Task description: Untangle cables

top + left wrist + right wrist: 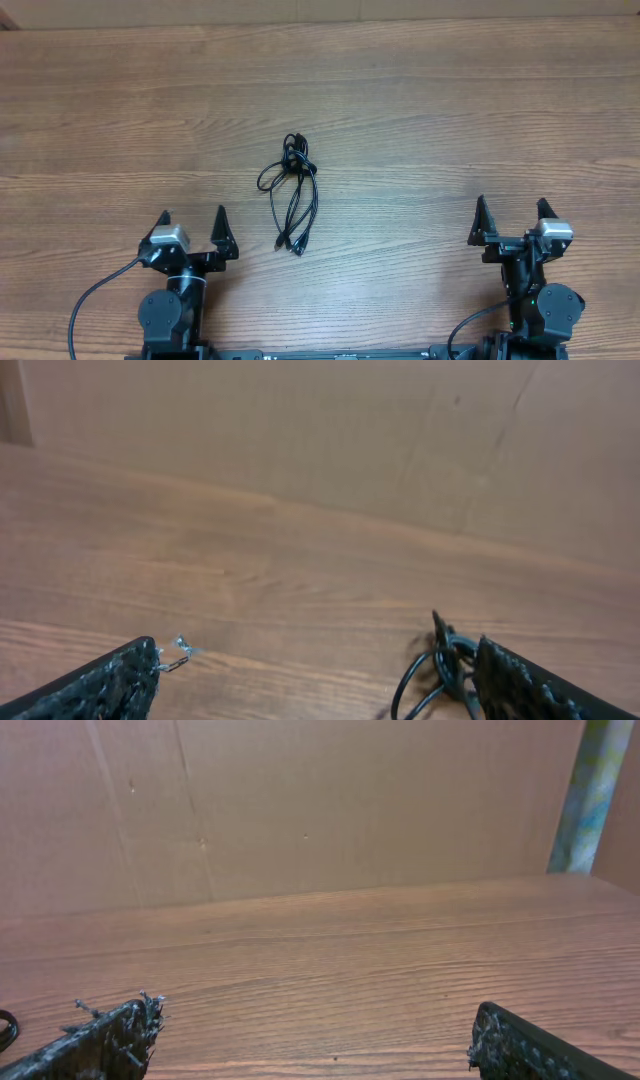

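The cables [296, 165] lie knotted at mid-frame on the table [450, 100]: thin, limp, light, probably best pinched by the loose lower ends. Left gripper [192, 220] and right gripper [511, 208] both have fingers apart, holding nothing.

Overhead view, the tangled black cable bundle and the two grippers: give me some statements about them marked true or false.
1. The tangled black cable bundle lies on the brown wooden table, with neither gripper touching it. True.
2. The left gripper is shut on the bundle. False: it is open and apart from it.
3. The right gripper is open and holds nothing. True.
4. The bundle lies nearer the right gripper. False: it lies nearer the left gripper.
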Robot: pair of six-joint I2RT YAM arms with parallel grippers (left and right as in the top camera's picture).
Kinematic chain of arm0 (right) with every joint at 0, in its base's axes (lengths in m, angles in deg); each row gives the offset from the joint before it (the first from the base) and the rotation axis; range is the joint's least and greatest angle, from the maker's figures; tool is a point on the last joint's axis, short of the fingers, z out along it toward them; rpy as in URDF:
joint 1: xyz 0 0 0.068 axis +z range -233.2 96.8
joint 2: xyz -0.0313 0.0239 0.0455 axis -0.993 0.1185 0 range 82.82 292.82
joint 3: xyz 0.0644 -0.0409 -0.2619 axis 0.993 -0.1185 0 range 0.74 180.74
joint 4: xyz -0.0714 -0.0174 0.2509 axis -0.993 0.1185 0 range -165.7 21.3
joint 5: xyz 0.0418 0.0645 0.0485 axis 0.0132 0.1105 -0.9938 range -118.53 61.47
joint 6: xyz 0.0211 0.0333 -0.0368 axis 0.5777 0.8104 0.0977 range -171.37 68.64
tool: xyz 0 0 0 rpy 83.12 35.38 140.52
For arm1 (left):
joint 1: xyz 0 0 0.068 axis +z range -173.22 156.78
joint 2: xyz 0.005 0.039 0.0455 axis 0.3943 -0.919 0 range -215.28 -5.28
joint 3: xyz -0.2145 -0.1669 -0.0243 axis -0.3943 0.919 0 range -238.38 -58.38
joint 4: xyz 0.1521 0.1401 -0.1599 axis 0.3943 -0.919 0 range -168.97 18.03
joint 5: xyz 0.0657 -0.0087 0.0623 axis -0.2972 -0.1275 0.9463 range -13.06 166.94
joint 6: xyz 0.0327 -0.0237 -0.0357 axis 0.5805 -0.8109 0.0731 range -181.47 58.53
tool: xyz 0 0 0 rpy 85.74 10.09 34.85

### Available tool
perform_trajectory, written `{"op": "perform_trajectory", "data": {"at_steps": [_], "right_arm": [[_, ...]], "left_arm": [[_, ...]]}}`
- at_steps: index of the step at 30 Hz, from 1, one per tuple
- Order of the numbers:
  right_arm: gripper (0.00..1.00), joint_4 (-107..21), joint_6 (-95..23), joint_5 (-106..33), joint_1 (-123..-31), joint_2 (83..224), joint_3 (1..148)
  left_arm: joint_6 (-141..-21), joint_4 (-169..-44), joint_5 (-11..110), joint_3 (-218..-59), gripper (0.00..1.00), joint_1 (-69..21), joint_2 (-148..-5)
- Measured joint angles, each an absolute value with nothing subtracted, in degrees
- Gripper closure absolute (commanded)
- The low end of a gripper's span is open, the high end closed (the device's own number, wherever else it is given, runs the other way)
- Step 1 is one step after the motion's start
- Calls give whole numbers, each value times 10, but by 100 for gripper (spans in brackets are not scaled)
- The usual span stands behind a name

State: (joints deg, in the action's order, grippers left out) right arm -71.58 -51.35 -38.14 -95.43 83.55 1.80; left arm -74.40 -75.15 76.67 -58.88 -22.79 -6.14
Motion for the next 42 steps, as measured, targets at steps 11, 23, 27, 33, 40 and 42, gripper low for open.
{"op": "perform_trajectory", "data": {"at_steps": [11,23,27,33,40,42], "right_arm": [[0,-716,-514,-381,-954,836,18],[0,-716,-514,-381,-954,836,18],[0,-716,-514,-381,-954,836,18],[0,-716,-514,-381,-954,836,18],[0,-716,-514,-381,-954,835,18],[0,-716,-514,-381,-954,835,18]], "left_arm": [[-720,-758,751,-589,0,-228,-61],[-629,-897,722,-669,0,-228,-64],[-621,-897,721,-693,0,-228,-99],[-613,-900,721,-730,0,-228,-211],[-608,-901,715,-803,1,-228,-388],[-601,-902,710,-828,1,-228,-449]]}}
